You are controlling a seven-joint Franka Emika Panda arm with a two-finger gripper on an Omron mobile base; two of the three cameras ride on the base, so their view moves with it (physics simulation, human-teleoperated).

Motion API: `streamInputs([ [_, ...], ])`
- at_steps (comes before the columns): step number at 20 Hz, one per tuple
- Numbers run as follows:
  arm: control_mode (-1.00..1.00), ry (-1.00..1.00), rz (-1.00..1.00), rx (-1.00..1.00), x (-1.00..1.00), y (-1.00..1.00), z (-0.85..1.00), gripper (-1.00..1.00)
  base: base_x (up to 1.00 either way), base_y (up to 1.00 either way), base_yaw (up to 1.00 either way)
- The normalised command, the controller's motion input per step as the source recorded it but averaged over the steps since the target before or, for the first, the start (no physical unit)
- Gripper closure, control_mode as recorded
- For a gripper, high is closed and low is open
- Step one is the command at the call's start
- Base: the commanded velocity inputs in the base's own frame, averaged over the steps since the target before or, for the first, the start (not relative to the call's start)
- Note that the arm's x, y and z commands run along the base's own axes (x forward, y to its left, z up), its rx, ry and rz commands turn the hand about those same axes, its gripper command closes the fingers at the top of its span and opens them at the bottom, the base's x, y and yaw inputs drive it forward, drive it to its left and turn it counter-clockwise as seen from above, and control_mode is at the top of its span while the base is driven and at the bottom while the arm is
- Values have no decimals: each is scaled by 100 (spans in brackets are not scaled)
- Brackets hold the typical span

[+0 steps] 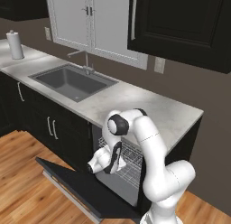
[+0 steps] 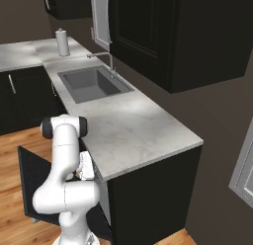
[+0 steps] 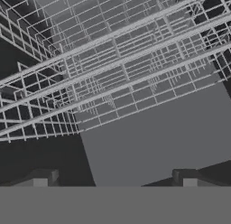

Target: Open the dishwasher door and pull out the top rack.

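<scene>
Wire grid of the top rack (image 3: 117, 74) spreads just ahead of the gripper (image 3: 115, 180), whose two dark tips stand well apart with nothing between them. Seen from the left base camera, the dishwasher door (image 1: 81, 182) lies dropped open below the hand, the rack (image 1: 128, 164) inside the cavity.

Dishwasher door (image 1: 85, 187) hangs open, lowered almost flat above wood floor (image 1: 22, 191). Top rack (image 1: 131, 166) visible in the opening under counter (image 1: 135, 103). Claw (image 1: 92, 168) sits just before the rack; jaws open.
</scene>
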Motion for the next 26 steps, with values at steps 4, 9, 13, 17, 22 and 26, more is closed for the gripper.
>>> streamInputs([
  [4, -100, -9, -5, 0, 25, -21, -3, -100, 0, 0, 0],
  [9, -100, -13, -2, 0, 9, -23, -43, -100, 0, 0, 0],
  [13, -100, -16, 0, 0, 2, -31, -61, -100, 0, 0, 0],
  [17, -100, -17, 0, 0, 9, -29, -50, -100, 0, 0, 0],
  [22, -100, -15, 0, 8, 29, -19, -19, -100, 0, 0, 0],
  [26, -100, -13, 0, 16, 34, -3, -18, -100, 0, 0, 0],
])
